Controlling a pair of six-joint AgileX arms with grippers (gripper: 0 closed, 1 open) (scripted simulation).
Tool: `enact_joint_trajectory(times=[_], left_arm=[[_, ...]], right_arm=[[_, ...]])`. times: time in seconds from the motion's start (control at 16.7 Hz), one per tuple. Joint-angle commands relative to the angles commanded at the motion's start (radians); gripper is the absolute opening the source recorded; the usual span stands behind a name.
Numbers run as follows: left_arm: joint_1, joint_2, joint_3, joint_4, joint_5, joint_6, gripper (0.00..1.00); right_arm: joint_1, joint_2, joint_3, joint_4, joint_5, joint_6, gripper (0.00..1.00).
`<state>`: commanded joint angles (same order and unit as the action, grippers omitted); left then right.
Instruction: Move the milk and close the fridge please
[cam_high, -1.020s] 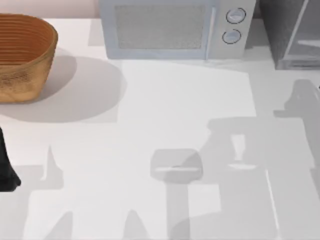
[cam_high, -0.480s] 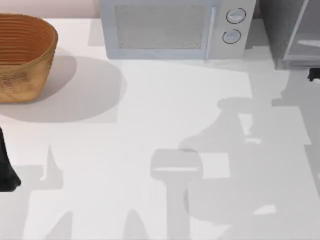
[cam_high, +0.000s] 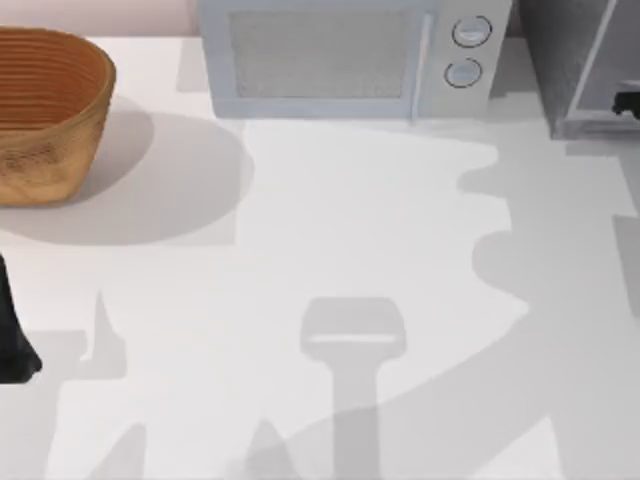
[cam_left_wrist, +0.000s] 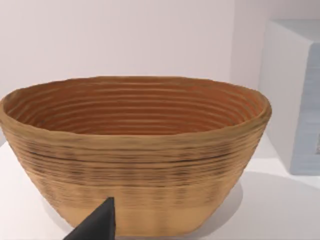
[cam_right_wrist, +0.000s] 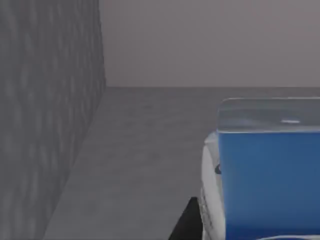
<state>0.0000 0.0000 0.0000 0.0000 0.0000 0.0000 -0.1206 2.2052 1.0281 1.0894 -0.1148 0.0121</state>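
The table (cam_high: 330, 230) carries, along its far edge, a basket (cam_high: 45, 110) at the left, a microwave (cam_high: 350, 60) in the middle and the fridge (cam_high: 570, 60) at the far right corner. The fridge's speckled side faces the microwave, and its interior looks open toward the right edge.

The left arm is parked at the table's left edge, near the basket; a dark tip of the left gripper (cam_left_wrist: 97, 225) shows in its wrist view, and I cannot tell whether it is spread or pressed together.

The right gripper (cam_high: 626, 102) is at the fridge opening. In the right wrist view the speckled inner wall stands to one side and the grey fridge floor runs back to the rear wall.

The milk (cam_right_wrist: 267, 175) sits very close to that camera, blue top up, over the floor of the fridge. It appears to be in the gripper, but the fingers are not clear enough to say whether they pinch it.

The carton is probably light, with thin walls that dent under a hard squeeze and smooth faces that may slip. The best hold is likely across two flat opposite sides, mid-height, with moderate pressure.
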Motion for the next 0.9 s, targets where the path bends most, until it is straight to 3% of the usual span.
enact_joint_trajectory(times=[0.3, 0.9], left_arm=[[0.000, 0.000, 0.000, 0.000, 0.000, 0.000, 1.00], [0.000, 0.000, 0.000, 0.000, 0.000, 0.000, 1.00]], right_arm=[[-0.064, 0.166, 0.196, 0.007, -0.021, -0.007, 0.00], [-0.068, 0.177, 0.209, 0.008, -0.022, -0.007, 0.00]])
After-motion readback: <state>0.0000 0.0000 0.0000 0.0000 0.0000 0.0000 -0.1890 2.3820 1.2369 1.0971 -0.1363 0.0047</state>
